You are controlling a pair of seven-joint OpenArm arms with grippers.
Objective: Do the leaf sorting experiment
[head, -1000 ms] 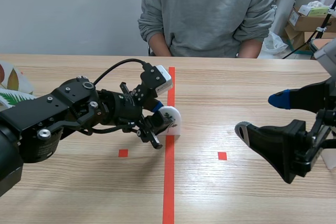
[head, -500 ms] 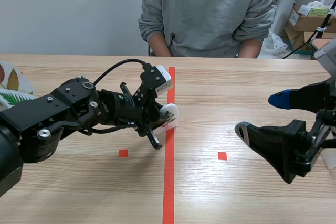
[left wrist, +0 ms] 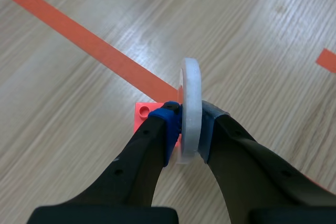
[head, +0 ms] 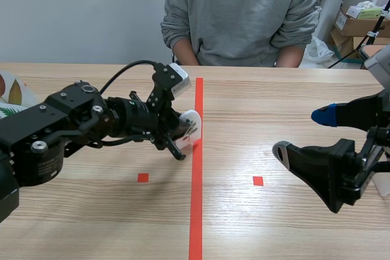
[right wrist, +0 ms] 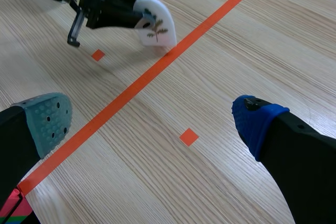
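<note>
Left gripper (head: 183,135), centre-left of the scene view, is clamped on the white leaf tile (head: 191,127). In the left wrist view the tile sits edge-on between the fingers, pinched across its thin faces. That grip leaves the printed face clear, and the right wrist view shows a small leaf sprig on it. The tile is tilted, just left of the red tape line (head: 196,211), about mid-height in the frame. It looks raised off the table (head: 274,223), with a shadow under it; whether a corner touches, cannot tell. My read: it is mid-carry, being sorted to one side of the line, which probably divides the sorting zones.

A small red piece (left wrist: 143,116) shows just under and beside the tile at the left finger. It could be the tile's base; not sure.

Right gripper (head: 303,133), at the right edge of the scene view, has its fingers spread wide and holds nothing. Its grey-green pad (right wrist: 50,121) and blue pad (right wrist: 257,121) are well apart. It hangs off the table, well clear of the tile, likely parked so the left arm has room.

A person (head: 241,16) in a grey sweatshirt sits at top centre with arms behind the table edge, out of the work area. Printed leaf cards (head: 12,98) lie at the far left edge, possibly the sorting reference.
</note>
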